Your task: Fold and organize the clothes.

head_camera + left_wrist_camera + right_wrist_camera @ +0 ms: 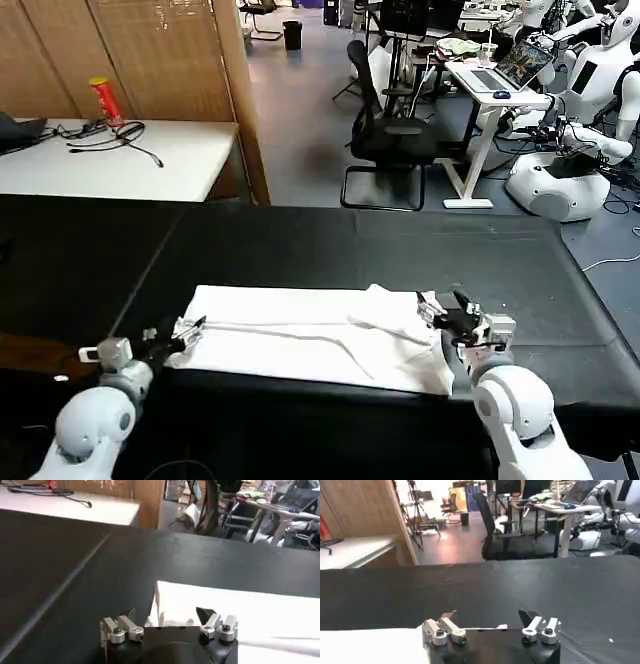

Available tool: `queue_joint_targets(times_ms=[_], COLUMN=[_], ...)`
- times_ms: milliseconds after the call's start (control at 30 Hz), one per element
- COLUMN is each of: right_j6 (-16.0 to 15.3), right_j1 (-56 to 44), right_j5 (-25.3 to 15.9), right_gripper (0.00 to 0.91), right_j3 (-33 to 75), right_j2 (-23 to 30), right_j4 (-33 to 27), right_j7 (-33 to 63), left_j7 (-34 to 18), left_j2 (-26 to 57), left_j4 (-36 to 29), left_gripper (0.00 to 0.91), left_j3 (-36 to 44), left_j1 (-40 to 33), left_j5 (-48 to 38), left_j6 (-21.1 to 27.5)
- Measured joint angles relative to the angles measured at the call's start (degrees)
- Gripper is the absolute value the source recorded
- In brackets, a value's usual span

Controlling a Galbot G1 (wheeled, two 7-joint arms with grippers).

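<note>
The black table cover spreads across the surface — bare around the T-shirt, a long white strip lying flat along the near edge, no print legible. The left gripper sits open at its left end; the right gripper sits at its right end with fingers spread, fabric between them.

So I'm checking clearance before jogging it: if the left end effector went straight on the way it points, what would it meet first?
Probably the white T-shirt: the left end effector sits at its edge, aimed across the cloth on the black table cover. Depth is hard to judge.
</note>
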Motion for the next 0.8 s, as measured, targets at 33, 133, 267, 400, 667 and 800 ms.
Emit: queue_joint_targets(times_ms=[33, 133, 267, 400, 667, 800], right_j6=[0.1, 0.2, 0.1, 0.1, 0.1, 0.1], right_j1=[-0.1, -0.1, -0.3, -0.6, -1.1, -1.5], right_j5=[-0.1, -0.4, -0.2, -0.2, -0.2, -0.1], right_gripper=[0.878, 0.878, 0.878, 0.878, 0.878, 0.878], right_j3=[0.0, 0.0, 0.0, 0.0, 0.9, 1.7], right_j2=[0.0, 0.0, 0.2, 0.2, -0.1, 0.1], right_j4=[0.0, 0.2, 0.8, 1.2, 1.9, 2.5], right_j7=[0.0, 0.0, 0.0, -0.1, -0.5, -0.7], left_j7=[0.0, 0.2, 0.5, 1.1, 2.0, 3.3], left_j2=[-0.2, -0.5, -0.9, -1.0, -0.8, 0.2], left_j4=[0.1, 0.2, 0.2, 0.6, 1.1, 1.1], left_gripper=[0.751, 0.478, 0.215, 0.146, 0.000, 0.000], left_j3=[0.0, 0.0, 0.2, 0.8, 1.2, 1.1], left_j1=[0.1, 0.4, 0.6, 0.7, 0.2, 0.1], left_j5=[0.0, 0.2, 2.4, 4.9, 6.9, 12.0], left_j6=[-0.1, -0.4, -1.0, -2.0, -2.3, -4.1])
